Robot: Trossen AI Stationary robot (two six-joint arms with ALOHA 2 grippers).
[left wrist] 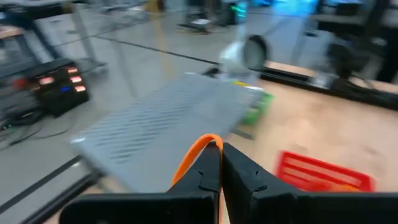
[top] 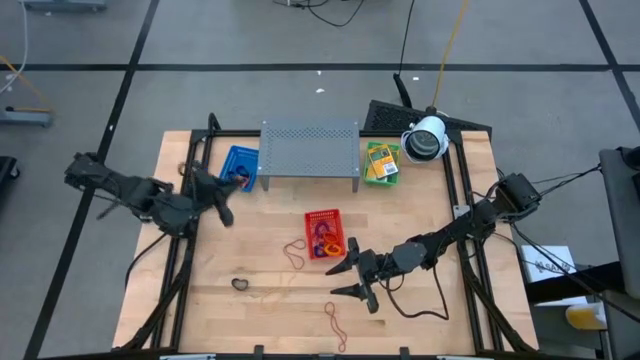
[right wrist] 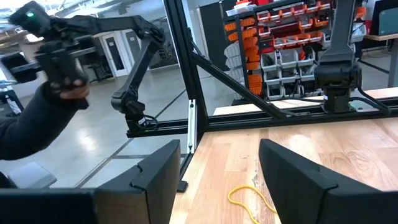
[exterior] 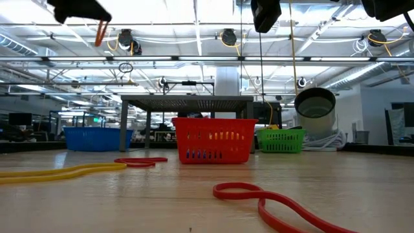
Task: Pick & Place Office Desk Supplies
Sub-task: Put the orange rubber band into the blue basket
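The left gripper [left wrist: 219,163] pinches a limp, featherlight orange rubber band [left wrist: 196,152] at its loop, while the right gripper [top: 352,268] gapes empty.

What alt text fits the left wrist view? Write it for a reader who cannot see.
The left gripper has its fingers shut on an orange rubber band, held above the table. Beyond it lie the grey perforated rack, a red basket and a green basket.
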